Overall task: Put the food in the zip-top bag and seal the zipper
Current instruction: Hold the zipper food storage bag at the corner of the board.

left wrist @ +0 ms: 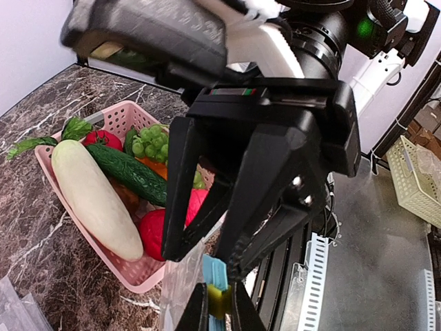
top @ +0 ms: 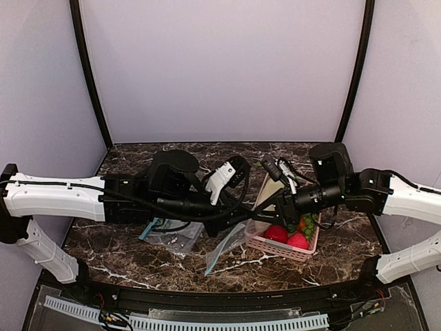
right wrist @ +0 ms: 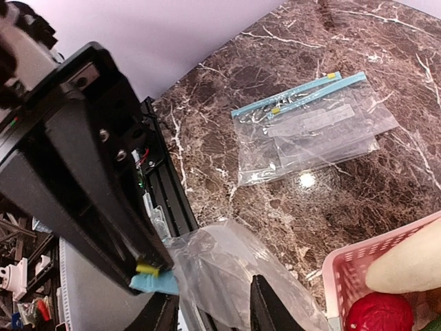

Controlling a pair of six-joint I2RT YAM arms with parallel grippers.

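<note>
The bag is thin, limp film. It is light and slick and crumples wherever it's pinched, so the one firm place to take it is the zipper, the stiffer blue strip along the mouth. The bag is held up over the counter in the middle of the overhead view, between the two arms and just left of the basket. The left gripper is clenched on that strip by the yellow tab, at the bottom of its own view. The right gripper is released — jaws partly apart, loose film between them, gripping nothing I can see. The fruits and cucumber lie in the basket — firm and smooth, likely to roll, best taken across the middle.
</note>
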